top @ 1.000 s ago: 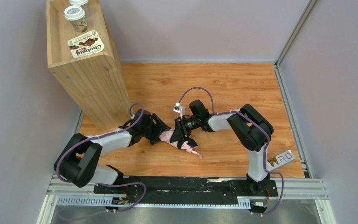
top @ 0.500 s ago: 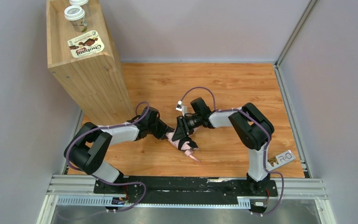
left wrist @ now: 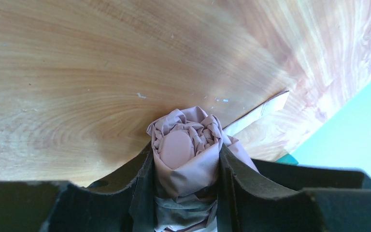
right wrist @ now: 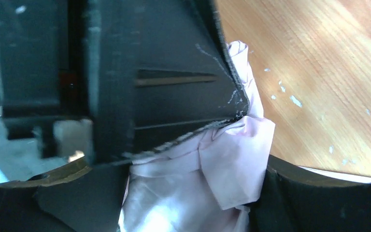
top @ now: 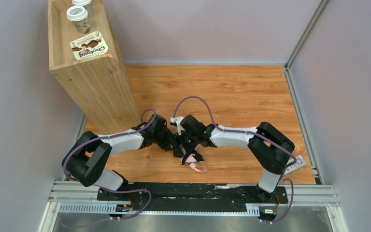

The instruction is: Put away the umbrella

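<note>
Wooden cabinet [top: 89, 82] at ten o'clock, lidded cups [top: 78, 14] and a yogurt pack [top: 89, 48] on top. Umbrella [top: 193, 166], bundled small, lies on the surface [top: 232, 92] near six o'clock. Left gripper [left wrist: 186, 153] jaws clamp its fabric. Right gripper [right wrist: 193, 193] jaws straddle it, and I cannot tell whether they grip.

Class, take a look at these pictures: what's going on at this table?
Two robot arms are handling a pink umbrella, rolled into a small bundle, toward the near side of the table. The left gripper clamps one end of it. The right gripper has fabric between its jaws too, but whether it grips is unclear.
</note>
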`<state>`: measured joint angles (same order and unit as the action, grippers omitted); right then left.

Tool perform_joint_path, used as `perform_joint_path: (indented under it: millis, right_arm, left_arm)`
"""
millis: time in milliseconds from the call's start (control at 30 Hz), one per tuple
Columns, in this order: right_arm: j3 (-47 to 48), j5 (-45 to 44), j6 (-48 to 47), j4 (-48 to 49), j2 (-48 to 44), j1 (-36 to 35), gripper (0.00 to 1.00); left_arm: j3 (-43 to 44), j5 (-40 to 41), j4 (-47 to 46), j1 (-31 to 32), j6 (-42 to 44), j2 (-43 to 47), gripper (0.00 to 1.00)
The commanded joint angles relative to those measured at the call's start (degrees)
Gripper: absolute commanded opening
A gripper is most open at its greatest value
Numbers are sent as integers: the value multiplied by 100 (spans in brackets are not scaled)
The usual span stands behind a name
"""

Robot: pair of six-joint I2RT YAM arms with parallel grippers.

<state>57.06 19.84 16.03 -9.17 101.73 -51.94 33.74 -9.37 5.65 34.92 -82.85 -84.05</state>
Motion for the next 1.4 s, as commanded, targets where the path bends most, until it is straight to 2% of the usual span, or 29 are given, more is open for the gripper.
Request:
perform_joint_path:
  millis: [0,100,200,267,300,500,533,567,633,667,700,733,767,800,900,1067,1267,1367]
  right_arm:
    - [138,-3166,-627,-1341,-66,-824,79]
    - [384,-3722,-759,-1526,214,-1194,79]
    - [473,-4162,-689,-1509,505,-1283,70]
    - [464,-4181,-689,-1387,628,-1283,59]
    - [438,-4111,-698,-1299,672,-1266,49]
    - [122,-3277,-522,-535,760,-906,3]
    - [52,-3093,-513,-438,743,-827,0]
    - [-19,-2813,-557,-254,725,-739,0]
    - [-220,-2320,-592,46,646,-581,0]
    - [-291,-2083,-619,177,611,-493,0]
    - [-379,-1750,-628,292,567,-405,0]
    - [-458,-1537,-628,371,532,-291,0]
    - [-493,-1257,-619,450,506,-194,0]
    - [-555,-1045,-575,521,488,-80,0]
    - [-731,-167,-418,863,470,262,0]
    - [-951,1293,136,1715,567,817,0]
    - [-907,2217,611,2261,768,967,0]
    - [-767,2375,717,2288,918,984,0]
  left_arm:
    - [-113,523,1667,68,454,-199,0]
    - [9,523,1790,68,427,-278,0]
    - [80,488,1896,68,471,-322,0]
    - [72,471,1905,68,463,-305,0]
    - [46,453,1887,68,471,-279,0]
    - [-156,260,1502,68,541,-33,0]
    - [-226,260,1448,68,568,72,0]
    - [-262,277,1308,59,646,134,1]
    - [-402,339,1045,50,787,388,25]
    - [-525,435,904,50,823,642,43]
    - [-578,505,859,50,893,766,50]
    - [-674,680,833,50,928,1081,67]
    - [-762,725,641,42,946,1214,76]
    - [-902,717,570,7,937,1494,79]
    - [-1290,559,-105,-29,832,1900,80]
    - [-1387,427,-196,-29,639,2025,80]
    - [-1265,67,-950,15,427,1077,80]
    - [-939,40,-890,129,471,383,81]
